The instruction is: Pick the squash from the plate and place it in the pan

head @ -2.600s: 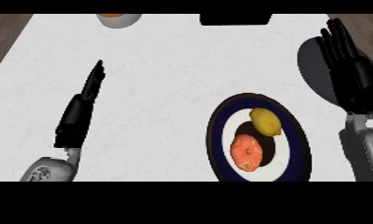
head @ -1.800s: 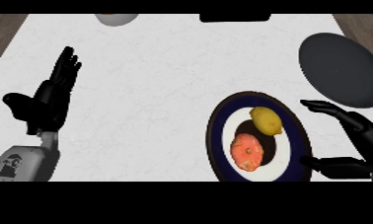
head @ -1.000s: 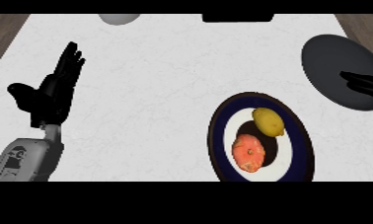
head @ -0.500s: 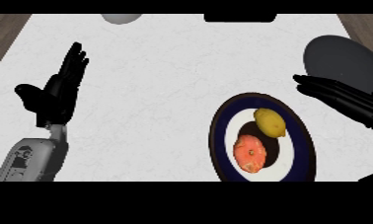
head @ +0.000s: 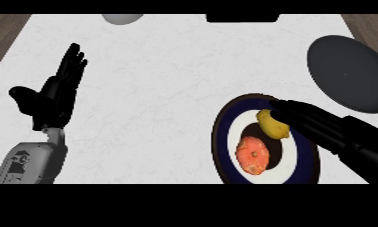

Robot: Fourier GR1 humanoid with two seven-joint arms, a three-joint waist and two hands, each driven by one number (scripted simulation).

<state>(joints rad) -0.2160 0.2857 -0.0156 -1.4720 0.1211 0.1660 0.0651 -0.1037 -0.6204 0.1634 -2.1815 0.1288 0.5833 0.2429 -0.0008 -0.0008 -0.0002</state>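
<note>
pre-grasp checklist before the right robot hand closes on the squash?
1. Squash lying on the plate: ok.
2. Right robot hand over the squash: not ok, its fingers are at the yellow fruit instead.
3. Right robot hand open: ok, fingers straight.
4. Pan has bare room to take it: ok, nothing shows inside.
5. Left robot hand out of the way: ok, resting open at the view's left.

Evenly and brightly lit from overhead; soft shadows beside fruit on plate (head: 226, 136); no glare, slight softness throughout.
</note>
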